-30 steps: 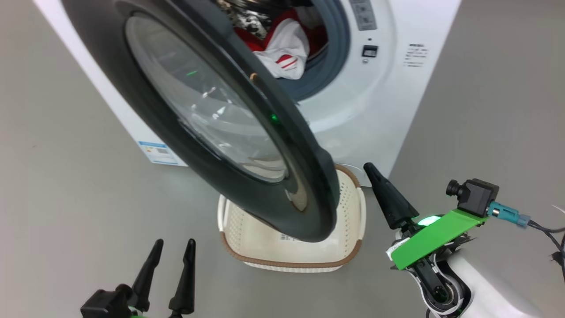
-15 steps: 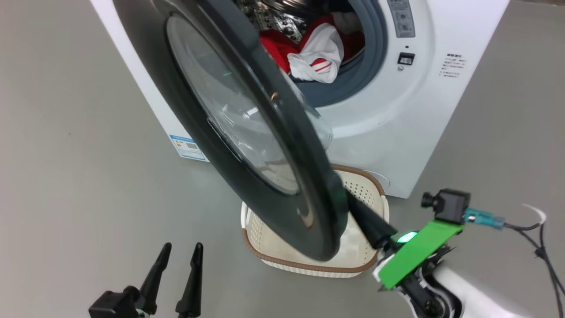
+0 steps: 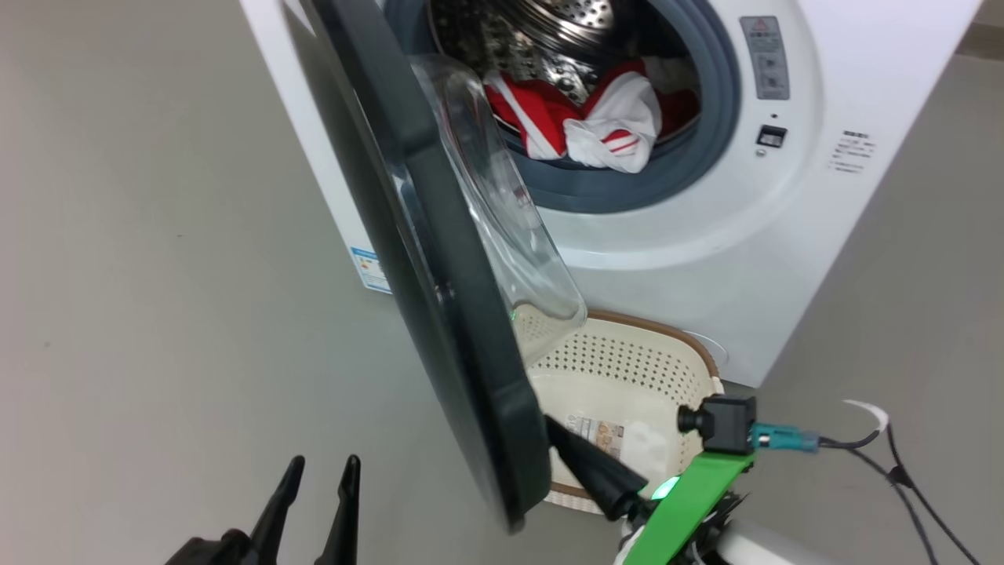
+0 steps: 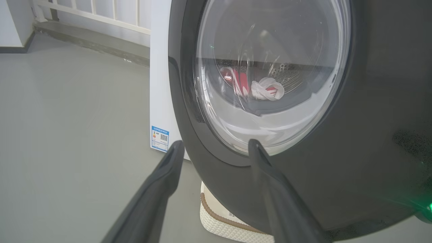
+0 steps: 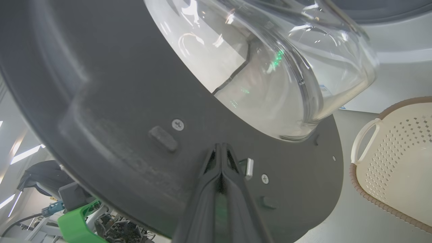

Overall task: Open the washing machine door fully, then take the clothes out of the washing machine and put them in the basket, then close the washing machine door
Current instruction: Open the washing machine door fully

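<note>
**Spotter:** Take me across from the left.

**Operator:** My left hand (image 3: 325, 463) sits low, its two dark fingers spread wide and empty, aimed at the door's outer face. Next comes the big round door with the glossy black rim and bulging clear glass bowl (image 3: 463, 353). It's part open and almost edge-on to my head camera. It hinges at the left of the opening, and the bowl bulges right, toward the big white front-loading washing machine (image 3: 706, 259).

**Spotter:** How will it handle?

**Operator:** Stiff, hinged and probably weighty. The rim looks slick and the glass fragile (I'd keep off it). I'd push the matt inner face near the free edge. It's round, so no real long axis.

**Spotter:** And the load?

**Operator:** The red garments with white stripes and panels (image 3: 596, 125) lie at the front lip of the perforated steel drum (image 3: 549, 31), and the heap runs left to right. They look soft, light and limp, so I'd pinch the bunched white fold. Below, the small cream perforated plastic basket with the brown rim (image 3: 627, 369) stands on the floor (image 3: 157, 235) just before the machine, partly under the door. My right hand (image 3: 553, 428) has its fingers pressed together on nothing, with the tips at the door's inner face beside a small metal tab (image 5: 248, 168).
</note>
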Robot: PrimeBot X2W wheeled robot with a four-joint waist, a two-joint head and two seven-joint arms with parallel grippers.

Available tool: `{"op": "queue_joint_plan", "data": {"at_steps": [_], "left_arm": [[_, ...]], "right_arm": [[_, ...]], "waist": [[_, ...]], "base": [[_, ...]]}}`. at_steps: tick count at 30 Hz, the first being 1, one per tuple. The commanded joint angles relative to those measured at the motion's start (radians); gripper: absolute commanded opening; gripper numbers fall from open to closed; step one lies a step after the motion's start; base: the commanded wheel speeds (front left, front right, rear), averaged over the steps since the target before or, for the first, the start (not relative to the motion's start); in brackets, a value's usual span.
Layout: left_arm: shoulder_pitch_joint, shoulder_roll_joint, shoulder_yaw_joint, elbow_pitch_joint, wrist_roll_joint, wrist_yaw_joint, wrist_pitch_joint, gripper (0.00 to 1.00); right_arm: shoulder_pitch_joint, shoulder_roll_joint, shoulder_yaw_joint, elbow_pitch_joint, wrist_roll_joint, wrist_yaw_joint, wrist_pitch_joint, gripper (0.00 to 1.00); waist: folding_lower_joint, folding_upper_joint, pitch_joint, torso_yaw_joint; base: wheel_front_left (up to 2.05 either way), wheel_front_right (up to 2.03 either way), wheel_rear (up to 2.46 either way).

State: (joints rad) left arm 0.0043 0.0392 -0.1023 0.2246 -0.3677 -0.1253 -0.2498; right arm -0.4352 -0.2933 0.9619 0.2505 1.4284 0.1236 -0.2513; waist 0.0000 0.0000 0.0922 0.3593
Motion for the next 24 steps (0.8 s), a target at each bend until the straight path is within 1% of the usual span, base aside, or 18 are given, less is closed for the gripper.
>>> {"op": "queue_joint_plan", "data": {"at_steps": [1, 8, 16, 24], "left_arm": [[0.0, 0.011, 0.033, -0.017, 0.015, -0.005, -0.012, 1.0], [0.02, 0.011, 0.049, -0.015, 0.024, -0.005, -0.012, 1.0], [0.044, 0.011, 0.09, -0.044, 0.017, 0.006, -0.012, 1.0], [0.058, 0.011, 0.113, -0.061, 0.016, 0.015, -0.012, 1.0]], "right_arm": [[-0.005, 0.025, 0.031, -0.024, 0.005, 0.007, -0.006, 0.0], [-0.024, 0.051, 0.072, -0.019, 0.025, 0.007, -0.009, 0.0], [-0.081, 0.092, 0.141, -0.001, 0.041, 0.007, -0.009, 0.0], [-0.132, 0.134, 0.196, 0.025, 0.059, 0.007, -0.009, 0.0]], "waist": [[0.0, 0.0, -0.02, 0.033], [0.0, 0.0, -0.045, 0.101], [0.0, 0.0, -0.043, 0.124], [0.0, 0.0, -0.043, 0.133]], "base": [[0.0, 0.0, 0.0], [0.0, 0.0, 0.0], [0.0, 0.0, 0.0], [0.0, 0.0, 0.0]]}}
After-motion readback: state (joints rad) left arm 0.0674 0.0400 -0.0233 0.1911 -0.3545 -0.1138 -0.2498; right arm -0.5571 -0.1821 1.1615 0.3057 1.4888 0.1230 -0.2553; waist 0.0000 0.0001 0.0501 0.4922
